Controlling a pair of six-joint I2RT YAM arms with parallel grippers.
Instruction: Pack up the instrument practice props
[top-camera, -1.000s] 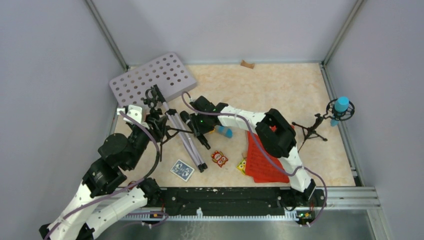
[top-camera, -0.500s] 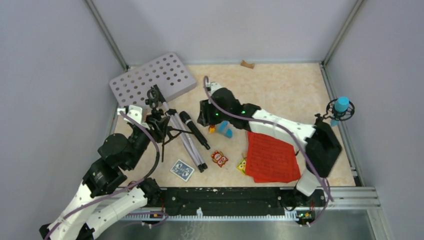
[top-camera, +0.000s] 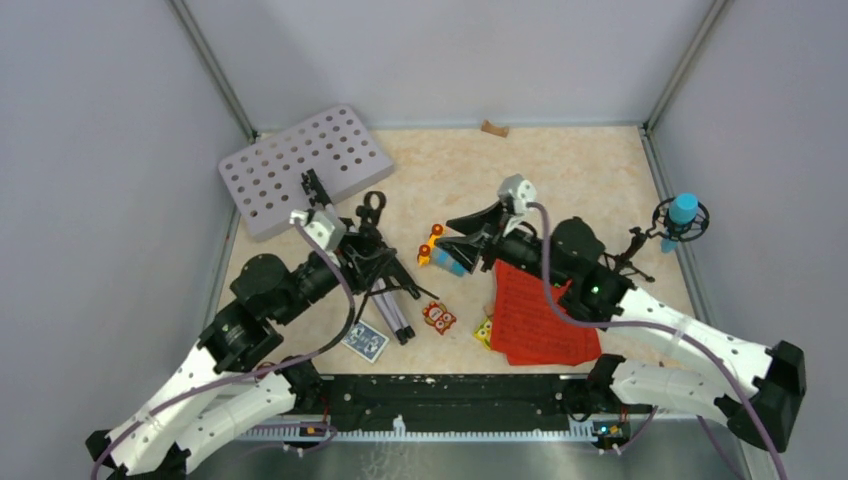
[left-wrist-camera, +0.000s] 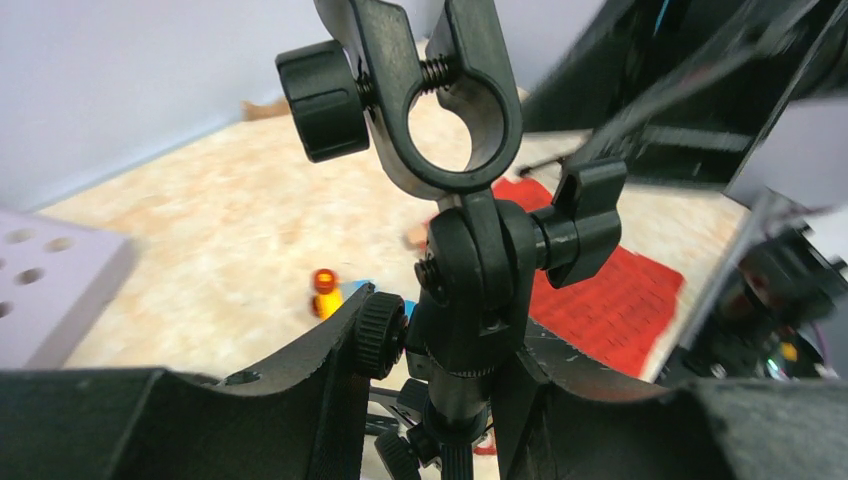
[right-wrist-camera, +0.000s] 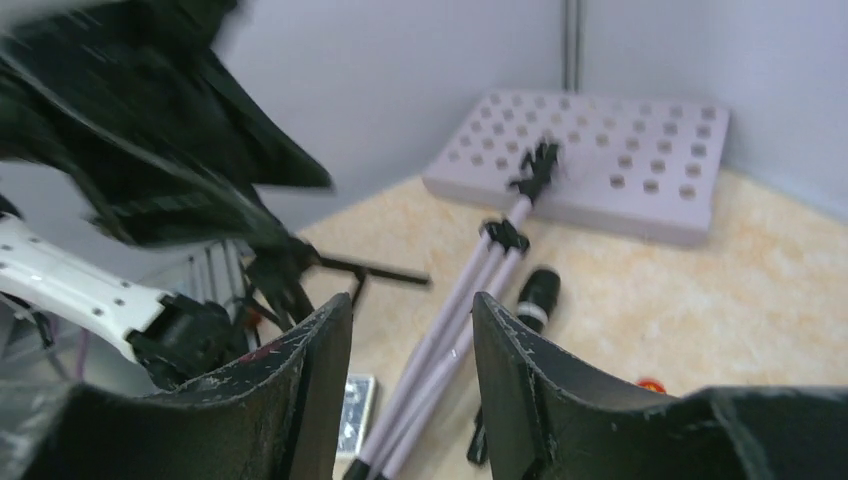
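Observation:
My left gripper (top-camera: 362, 243) is shut on a small black mic tripod (top-camera: 374, 212) and holds it upright off the table; in the left wrist view its clamp head (left-wrist-camera: 440, 100) stands between my fingers (left-wrist-camera: 300, 400). My right gripper (top-camera: 452, 238) is open and empty above the toy blocks. The grey hole-punched music stand (top-camera: 300, 165) lies at the back left, with its silver legs (top-camera: 392, 312) running forward. The legs (right-wrist-camera: 450, 320) and a dark microphone (right-wrist-camera: 537, 297) show in the right wrist view. Red music sheets (top-camera: 540, 315) lie under my right arm. A blue microphone (top-camera: 683, 210) sits on the second tripod (top-camera: 622, 258) at the right.
Small colourful toy blocks (top-camera: 438, 317) lie at the table's centre, with a blue-patterned card deck (top-camera: 364, 340) near the front edge. A small wooden piece (top-camera: 494, 128) lies at the back wall. Grey walls enclose the table on three sides.
My right gripper has let go of the dark microphone and pulled back to the right. My left gripper has carried the black tripod right, toward the centre.

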